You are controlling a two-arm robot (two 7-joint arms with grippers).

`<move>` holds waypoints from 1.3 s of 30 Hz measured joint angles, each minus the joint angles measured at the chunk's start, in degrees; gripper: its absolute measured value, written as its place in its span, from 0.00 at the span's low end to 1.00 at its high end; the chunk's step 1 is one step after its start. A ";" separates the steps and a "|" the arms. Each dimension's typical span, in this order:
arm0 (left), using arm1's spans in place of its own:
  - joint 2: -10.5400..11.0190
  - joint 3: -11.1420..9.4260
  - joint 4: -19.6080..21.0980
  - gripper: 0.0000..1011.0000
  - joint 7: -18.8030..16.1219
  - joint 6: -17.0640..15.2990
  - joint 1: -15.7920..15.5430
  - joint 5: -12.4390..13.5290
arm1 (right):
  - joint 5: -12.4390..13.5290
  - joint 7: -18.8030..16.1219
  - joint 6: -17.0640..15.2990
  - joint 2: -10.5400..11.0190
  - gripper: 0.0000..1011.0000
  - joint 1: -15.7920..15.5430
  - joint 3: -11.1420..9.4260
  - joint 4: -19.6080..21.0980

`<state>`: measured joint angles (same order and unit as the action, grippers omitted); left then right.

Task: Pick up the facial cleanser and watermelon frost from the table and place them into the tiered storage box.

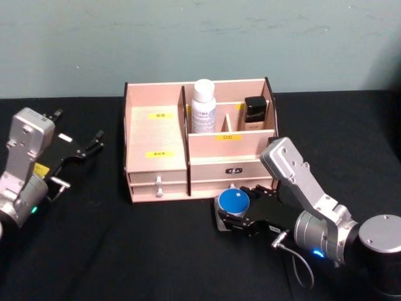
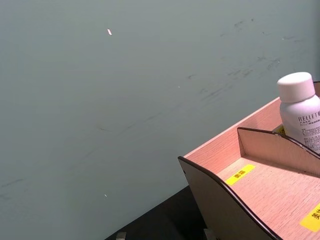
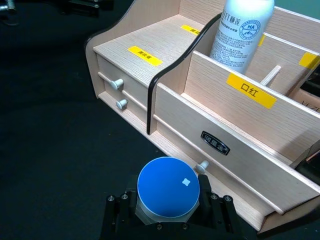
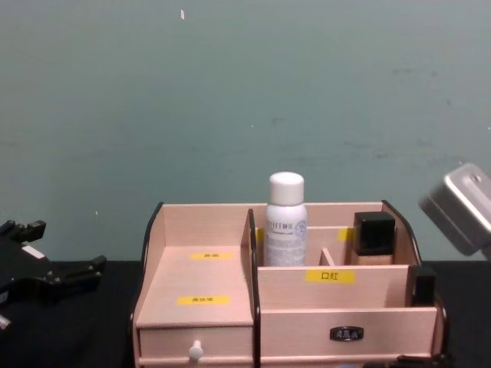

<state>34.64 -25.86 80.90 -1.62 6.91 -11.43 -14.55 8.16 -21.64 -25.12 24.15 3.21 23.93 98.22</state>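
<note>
Lower centre, the right pincer is pinching the blue-lidded frost tin just before the box. The cleanser is standing in its rear compartment. The left pincer is idling, spread, far left.

Dim, even light; slight softness

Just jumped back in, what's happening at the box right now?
The right gripper is closed around the round blue-lidded watermelon frost tin, down near the black table just in front of the tiered storage box. The white facial cleanser bottle already stands upright in a rear compartment. The left gripper sits open off to the box's left, holding nothing.
</note>
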 joint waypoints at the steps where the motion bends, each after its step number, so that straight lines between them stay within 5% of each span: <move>1: 0.00 0.00 0.00 0.99 0.00 0.00 0.00 0.00 | 0.18 -0.26 0.27 0.00 0.72 -0.14 -0.11 -0.01; 16: 0.00 0.00 0.00 0.99 0.00 0.00 0.00 0.00 | 2.53 -2.91 0.68 1.76 0.72 -1.02 0.32 6.55; 24: 0.00 0.00 0.00 0.99 0.00 0.00 0.00 0.00 | 3.98 -3.31 -0.10 1.49 0.72 0.98 1.47 10.34; 30: 0.00 0.00 0.00 0.99 0.00 0.00 0.00 0.00 | 4.18 -2.96 -0.56 -0.56 0.72 4.65 3.61 10.19; 39: 0.00 0.00 0.00 0.99 0.00 0.00 0.00 0.00 | 2.38 -1.05 -1.36 -5.44 0.72 10.95 7.19 4.39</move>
<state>34.64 -25.86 80.90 -1.62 6.91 -11.43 -14.55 10.55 -22.69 -26.49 18.71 14.16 31.12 102.61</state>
